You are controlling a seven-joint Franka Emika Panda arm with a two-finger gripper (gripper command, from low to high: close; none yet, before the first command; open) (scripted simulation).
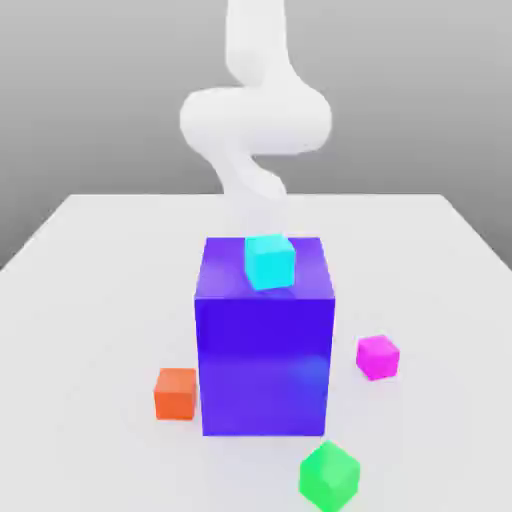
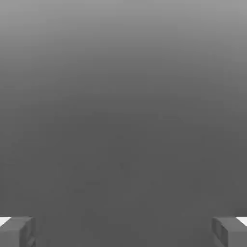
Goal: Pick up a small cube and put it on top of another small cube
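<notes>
The small magenta-pink cube (image 1: 378,357) rests on the white table to the exterior view's right of the big blue-purple block. The small green cube (image 1: 329,475) sits near the table's front edge, in front of the block and slightly to the exterior view's right. My white arm (image 1: 255,120) rises behind the block, well away from both cubes. In the hand view my gripper (image 2: 123,232) is open, its grey fingertips (image 2: 17,231) far apart with nothing between them, only a plain grey background.
The tall blue-purple block (image 1: 265,340) stands mid-table with a cyan cube (image 1: 269,261) on top. An orange-red cube (image 1: 176,393) sits against the block's lower corner on the exterior view's left. The white table (image 1: 90,300) spreads wide around them.
</notes>
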